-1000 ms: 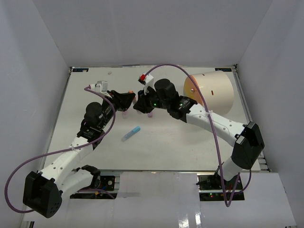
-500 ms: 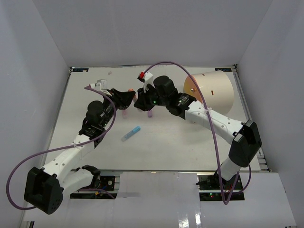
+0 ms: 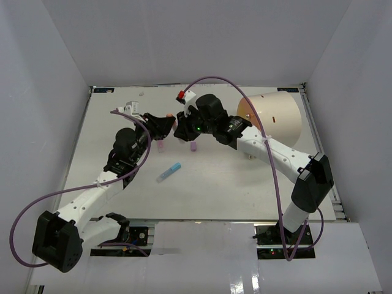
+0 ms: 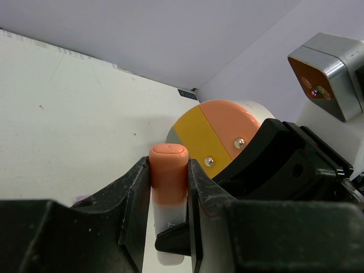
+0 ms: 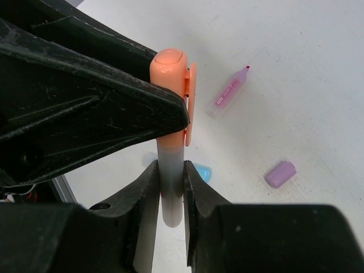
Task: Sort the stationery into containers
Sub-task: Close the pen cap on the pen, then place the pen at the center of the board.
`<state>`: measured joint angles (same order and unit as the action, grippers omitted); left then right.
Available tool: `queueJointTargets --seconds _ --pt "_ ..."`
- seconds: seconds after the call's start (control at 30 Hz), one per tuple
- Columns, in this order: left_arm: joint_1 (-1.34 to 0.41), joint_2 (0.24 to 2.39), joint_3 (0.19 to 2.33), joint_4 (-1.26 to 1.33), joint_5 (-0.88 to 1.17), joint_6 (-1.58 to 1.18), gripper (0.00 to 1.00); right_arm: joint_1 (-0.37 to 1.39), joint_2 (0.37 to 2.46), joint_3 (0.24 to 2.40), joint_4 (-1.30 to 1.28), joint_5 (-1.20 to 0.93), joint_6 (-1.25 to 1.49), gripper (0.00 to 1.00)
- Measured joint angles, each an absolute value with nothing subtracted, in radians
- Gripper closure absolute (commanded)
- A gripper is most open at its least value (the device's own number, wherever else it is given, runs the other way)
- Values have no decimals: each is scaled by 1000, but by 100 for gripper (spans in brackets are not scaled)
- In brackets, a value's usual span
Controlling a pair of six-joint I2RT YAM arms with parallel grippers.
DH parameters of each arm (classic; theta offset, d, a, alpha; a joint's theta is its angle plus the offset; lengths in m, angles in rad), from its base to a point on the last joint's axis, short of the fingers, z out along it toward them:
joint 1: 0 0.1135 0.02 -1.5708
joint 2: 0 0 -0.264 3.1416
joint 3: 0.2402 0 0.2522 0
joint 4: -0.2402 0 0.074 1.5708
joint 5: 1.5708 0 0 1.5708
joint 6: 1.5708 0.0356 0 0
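An orange-capped marker with a pale barrel is held above the table by both grippers. My left gripper is shut on its orange cap. My right gripper is shut on the pale barrel. In the top view the two grippers, left and right, meet at the table's back middle. The container, a cream drum lying on its side, shows its orange face just right of them. A pink marker, a purple cap and a blue pen lie loose on the table.
The right arm's purple cable arcs over the drum. White walls close in the table on three sides. A small white bracket lies near the back left.
Both grippers have shifted slightly toward the back of the table with the marker still between them. Neither grip has changed.
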<state>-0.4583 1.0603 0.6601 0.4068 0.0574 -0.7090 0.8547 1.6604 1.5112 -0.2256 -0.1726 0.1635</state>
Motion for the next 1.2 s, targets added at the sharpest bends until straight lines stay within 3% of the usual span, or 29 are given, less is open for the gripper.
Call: queueJointTargets --seconds 0.27,0.53,0.73,0.83,0.87,1.0,1.2 --pt "-476 1057 718 302 10 -712 76 850 1659 1508 -220 -180 161 92" --pt "-496 1095 847 149 -4 -698 70 831 1568 1341 -26 -178 181 92" --pt "-492 1131 916 112 25 -701 58 822 1497 1233 101 -148 195 92" --pt "-486 1161 953 110 44 -697 41 813 1483 1207 147 -137 202 92" --pt "-485 1167 959 111 45 -696 41 810 1480 1201 162 -134 203 92" --pt "-481 1213 991 108 58 -673 23 802 1478 1179 215 -130 212 92" --pt "-479 1235 993 100 52 -638 13 801 1470 1142 247 -132 233 92"
